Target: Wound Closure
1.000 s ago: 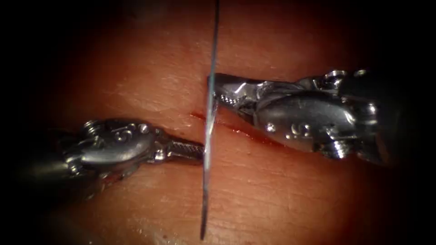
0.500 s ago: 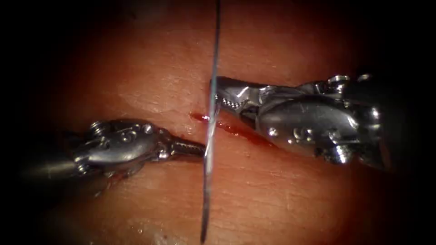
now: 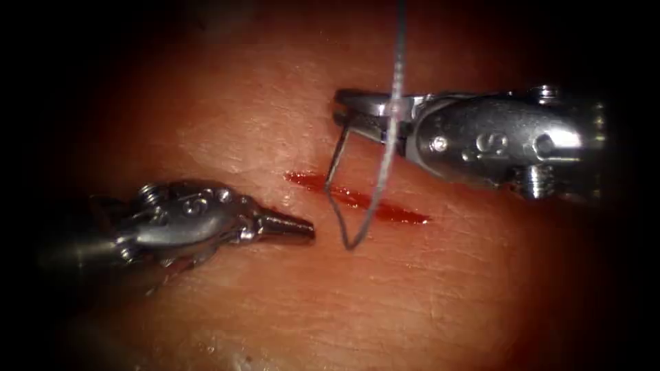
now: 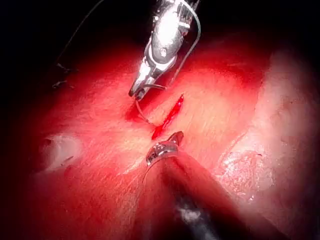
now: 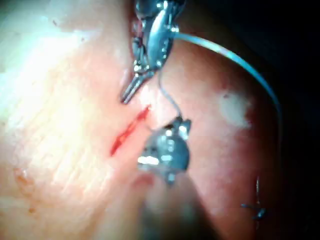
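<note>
The cut [image 3: 392, 211] runs slantwise across the tissue [image 3: 412, 295], lined with red fluid. My right tool [image 3: 342, 113] comes in above it, jaws shut on one end of the thin dark needle [image 3: 328, 182]. The needle hangs down over the cut's left part, outside the tissue. At the needle's upper end the pale thread [image 3: 388, 151] joins and curves up past the jaws. My left tool [image 3: 302, 230] sits left of the cut, jaws shut, holding nothing. The left wrist view shows the right tool [image 4: 136, 92], the curved needle [image 4: 141, 114] and the left tool [image 4: 175, 136]. The right wrist view shows both tools [image 5: 180, 122] [image 5: 127, 95].
Short dark cut ends of thread [image 5: 256, 210] stand in the tissue away from the cut, also seen as thread ends [image 4: 61, 75]. A pale, glistening patch of tissue [image 4: 245, 170] lies beside the left shaft.
The thread was one taut straight line touching both tools' tips. My right tool has moved up and right and rolled; the thread now hangs slack. The left tool barely moved and stands apart from it.
</note>
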Robot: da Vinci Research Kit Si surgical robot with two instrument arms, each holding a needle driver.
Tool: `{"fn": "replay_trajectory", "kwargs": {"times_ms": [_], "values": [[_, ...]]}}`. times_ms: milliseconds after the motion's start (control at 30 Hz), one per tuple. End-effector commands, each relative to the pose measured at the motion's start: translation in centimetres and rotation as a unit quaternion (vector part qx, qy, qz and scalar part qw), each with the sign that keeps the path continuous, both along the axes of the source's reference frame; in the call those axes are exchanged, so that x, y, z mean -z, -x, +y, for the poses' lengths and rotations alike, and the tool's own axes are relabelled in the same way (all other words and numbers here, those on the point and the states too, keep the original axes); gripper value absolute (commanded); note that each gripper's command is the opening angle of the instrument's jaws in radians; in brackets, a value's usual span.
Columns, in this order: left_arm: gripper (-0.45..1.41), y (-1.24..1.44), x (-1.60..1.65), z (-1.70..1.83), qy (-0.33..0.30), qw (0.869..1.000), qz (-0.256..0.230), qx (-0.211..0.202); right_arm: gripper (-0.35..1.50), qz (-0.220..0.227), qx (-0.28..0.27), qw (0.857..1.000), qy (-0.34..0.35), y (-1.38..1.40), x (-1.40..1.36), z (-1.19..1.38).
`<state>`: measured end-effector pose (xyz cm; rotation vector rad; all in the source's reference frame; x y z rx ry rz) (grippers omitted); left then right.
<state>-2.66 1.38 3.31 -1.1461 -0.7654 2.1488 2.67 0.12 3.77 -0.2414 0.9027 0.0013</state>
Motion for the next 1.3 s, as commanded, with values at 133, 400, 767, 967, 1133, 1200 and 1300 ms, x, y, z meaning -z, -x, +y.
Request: {"fn": "replay_trajectory", "kwargs": {"times_ms": [133, 400, 767, 967, 1133, 1200, 1300], "values": [[-0.08, 0.06, -0.06, 0.02, 0.0, 1.0, 0.0, -0.001, -0.35, 0.016, -0.031, 0.999, -0.035, -0.03, -0.04, 0.15], [-0.1, 0.06, -0.06, 0.01, 0.001, 1.0, 0.002, -0.002, -0.35, 0.062, -0.089, 0.984, -0.139, -0.06, -0.05, 0.23], [-0.11, 0.06, -0.07, 0.01, 0.001, 1.0, 0.003, -0.002, -0.35, 0.079, -0.111, 0.967, -0.214, -0.09, -0.07, 0.25], [-0.11, 0.06, -0.07, 0.01, 0.001, 1.0, 0.004, -0.003, -0.35, 0.092, -0.128, 0.954, -0.254, -0.1, -0.13, 0.27], [-0.13, 0.05, -0.06, 0.01, 0.001, 1.0, 0.006, -0.004, -0.35, 0.11, -0.138, 0.936, -0.304, -0.09, -0.25, 0.26], [-0.13, 0.04, -0.06, 0.01, 0.0, 1.0, 0.007, -0.005, -0.35, 0.114, -0.14, 0.931, -0.318, -0.09, -0.27, 0.24], [-0.15, 0.03, -0.07, 0.01, 0.0, 1.0, 0.006, -0.006, -0.35, 0.124, -0.138, 0.918, -0.351, -0.1, -0.31, 0.19]]}}
